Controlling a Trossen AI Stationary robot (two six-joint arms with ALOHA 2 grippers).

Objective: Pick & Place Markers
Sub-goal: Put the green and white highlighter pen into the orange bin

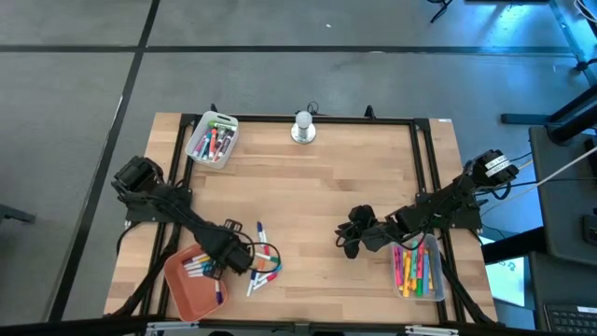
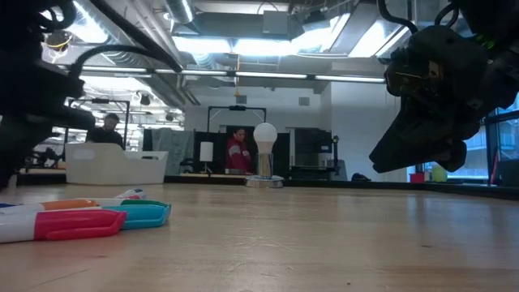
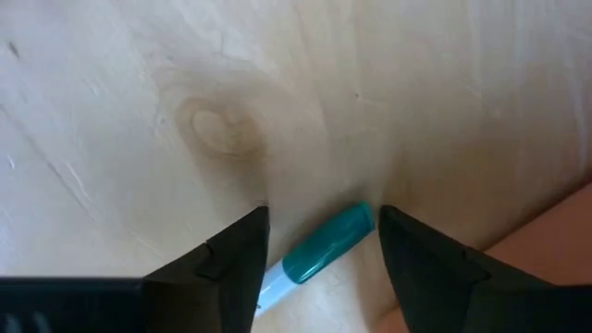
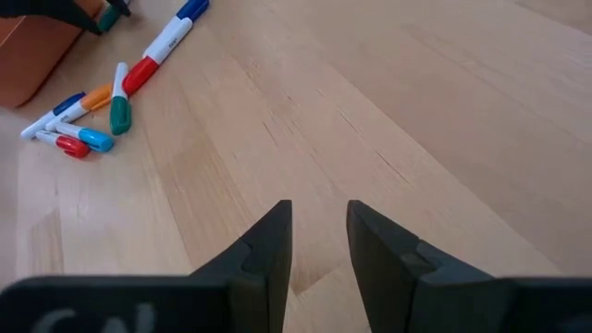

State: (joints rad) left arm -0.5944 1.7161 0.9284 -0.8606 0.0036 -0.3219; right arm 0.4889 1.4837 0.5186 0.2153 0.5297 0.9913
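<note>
Markers (image 1: 262, 259) are being gathered: a teal-capped marker (image 3: 326, 244) is being straddled on the counter (image 1: 308, 196) by the released left hand (image 3: 324, 242), ready for grasping.

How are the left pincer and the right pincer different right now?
The left pincer is by the orange tray, open around a teal-capped marker; the right pincer is out over bare wood beside the clear tray, with nothing between its fingers. The left fingers stand wide apart, while the right fingers leave only a narrow gap. Both are dark, two-fingered and grip nothing.
</note>
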